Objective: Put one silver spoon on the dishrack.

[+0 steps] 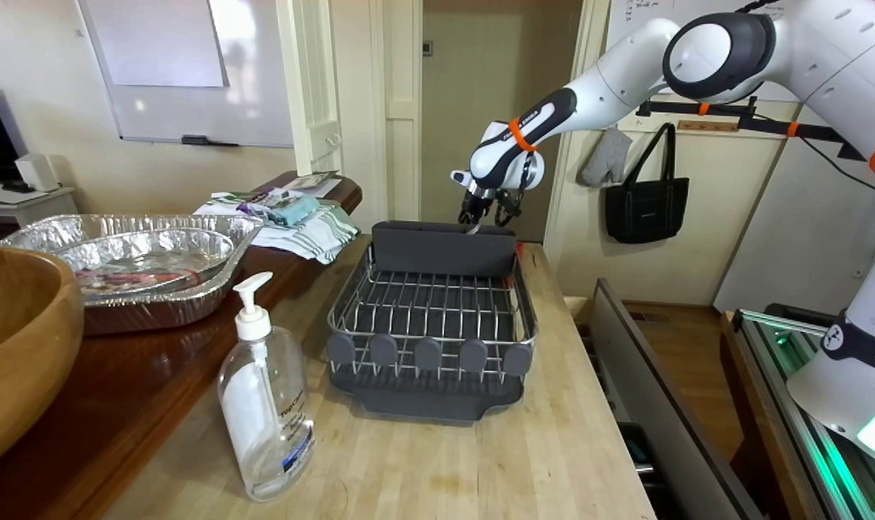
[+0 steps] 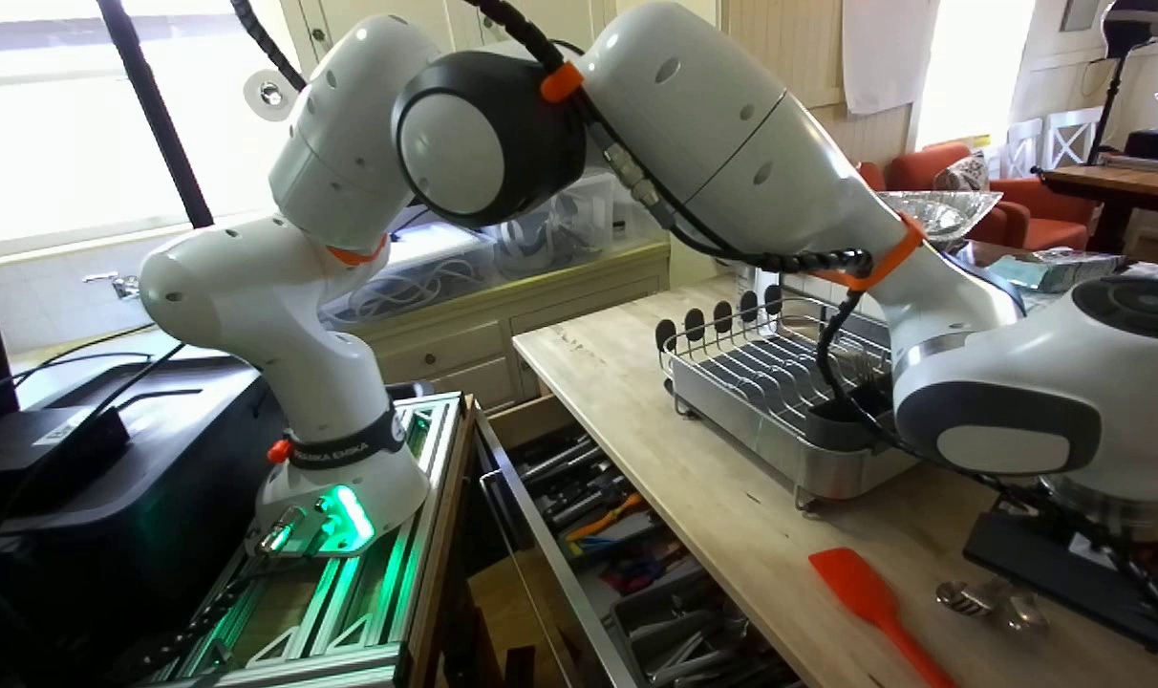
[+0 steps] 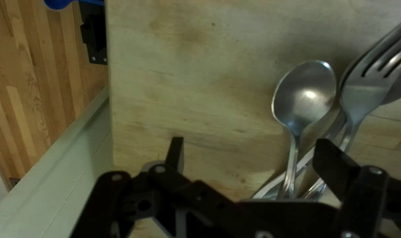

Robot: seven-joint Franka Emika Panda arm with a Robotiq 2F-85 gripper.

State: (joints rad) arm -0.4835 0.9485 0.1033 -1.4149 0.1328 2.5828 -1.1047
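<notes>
Silver spoon (image 3: 304, 94) lying on the desk (image 3: 194, 109), and look at the angle in the wrist view: bowl toward the top, handle running down into the lane between the fingers (image 3: 333, 165)! They stand spread wide, nothing held. But it's no central lie; the spoon sits well over toward the finger on the right of that view, with a broad bare stretch on the other side. Long axis runs roughly across the closing line, so a pinch on the handle looks on, I'd say. Trouble on that side, though: a fork (image 3: 362, 94) crowds in just beside the bowl, and another handle crosses the spoon's own. Slide over to centre the grip and that finger could land among them, perhaps dragging a neighbour along. How high the fingers hang above it all, can't tell. And the dishrack (image 1: 430, 396)? Same desk, in both exterior views, apart from the spoon.
</notes>
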